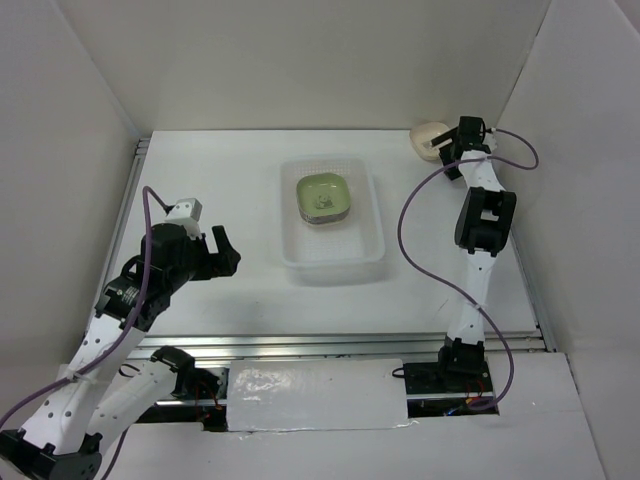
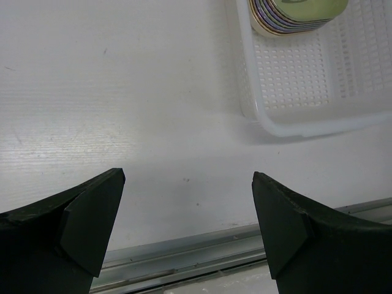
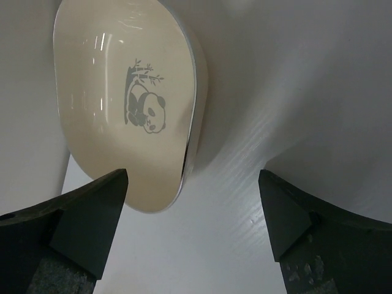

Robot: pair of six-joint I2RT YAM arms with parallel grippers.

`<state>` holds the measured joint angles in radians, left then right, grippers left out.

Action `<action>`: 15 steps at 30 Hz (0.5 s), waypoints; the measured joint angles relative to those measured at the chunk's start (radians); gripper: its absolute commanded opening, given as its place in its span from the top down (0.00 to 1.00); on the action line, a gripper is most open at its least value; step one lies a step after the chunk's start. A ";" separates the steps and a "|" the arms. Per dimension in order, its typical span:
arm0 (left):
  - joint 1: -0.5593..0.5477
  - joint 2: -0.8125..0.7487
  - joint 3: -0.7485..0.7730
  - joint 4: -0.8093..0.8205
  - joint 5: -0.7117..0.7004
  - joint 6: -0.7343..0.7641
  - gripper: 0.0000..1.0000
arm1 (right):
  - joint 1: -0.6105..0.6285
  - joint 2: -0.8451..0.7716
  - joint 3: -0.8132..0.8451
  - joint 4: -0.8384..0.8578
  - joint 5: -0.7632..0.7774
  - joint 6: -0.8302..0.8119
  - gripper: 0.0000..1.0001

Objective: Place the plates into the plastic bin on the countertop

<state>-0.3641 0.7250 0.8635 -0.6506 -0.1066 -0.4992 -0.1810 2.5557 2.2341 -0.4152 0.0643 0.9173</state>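
The plastic bin (image 1: 333,255) stands in the middle of the white countertop (image 1: 210,170). It holds a stack of plates (image 1: 322,198) with a green one on top. The stack's edge also shows in the left wrist view (image 2: 294,15), inside the bin (image 2: 306,125). One cream plate (image 1: 427,138) lies at the far right back by the wall. In the right wrist view this plate (image 3: 122,104) bears a panda mark. My right gripper (image 1: 443,148) is open and empty just beside it (image 3: 193,176). My left gripper (image 1: 228,250) is open and empty, left of the bin (image 2: 188,177).
White walls close in the back and both sides; the cream plate sits close to the back right corner. A metal rail (image 1: 330,345) runs along the front edge and shows in the left wrist view (image 2: 202,257). A purple cable (image 1: 415,215) loops off the right arm.
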 measured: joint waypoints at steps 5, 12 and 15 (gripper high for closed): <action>0.000 0.000 0.000 0.000 0.001 0.000 0.01 | 0.002 0.037 0.054 0.003 -0.001 0.011 0.26; 0.000 -0.001 0.000 0.000 0.001 0.001 0.01 | 0.002 0.074 0.126 -0.018 -0.020 0.018 0.47; 0.000 -0.001 0.000 0.000 0.001 0.001 0.01 | -0.003 0.086 0.145 -0.018 -0.039 0.026 0.59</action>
<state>-0.3641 0.7238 0.8635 -0.6502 -0.1059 -0.4984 -0.1837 2.6415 2.3787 -0.4328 0.0257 0.9428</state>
